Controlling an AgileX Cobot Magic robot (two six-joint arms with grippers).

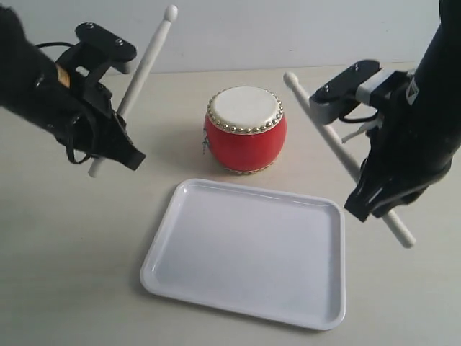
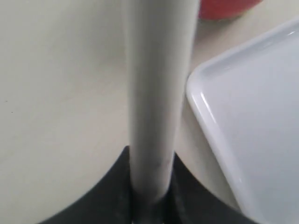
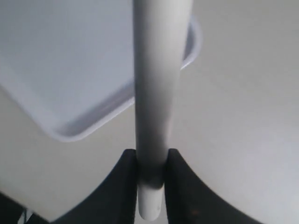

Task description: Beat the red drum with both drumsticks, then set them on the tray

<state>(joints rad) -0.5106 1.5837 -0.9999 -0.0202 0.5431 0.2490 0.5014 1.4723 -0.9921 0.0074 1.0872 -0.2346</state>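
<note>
Desk (image 1: 72, 281): pale, plain surface that carries the tray and the drum.
Tray (image 1: 248, 252): white, lying flat at the near middle with nothing in it. The put-down step is not yet done.
Red drum (image 1: 245, 137): stands upright just beyond the tray's far rim, between the two arms, cream skin facing up.
Left hand (image 1: 119, 148): clamped on the lower part of its stick, with the butt end poking out below. The wrist view shows the shaft wedged between the dark jaws.
Right hand (image 1: 371, 202): likewise clamped low on its stick, with a short butt end past the jaws.
Left drumstick (image 1: 148, 58): tilted steeply, tip high and well apart from the skin.
Right drumstick (image 1: 317, 115): slanted toward the drum, tip near the drum's right shoulder but not touching.
Step in hand: judged to be the put-down on the tray, with both tips off the skin.
Doing it well: lower each stick so that it lands flat in the tray and not on the rim. Keep the moves light and mostly downward so that the tray does not slide or tip. Keep each grip firm until its stick is down, as a long stick held low can twist in the jaws.
</note>
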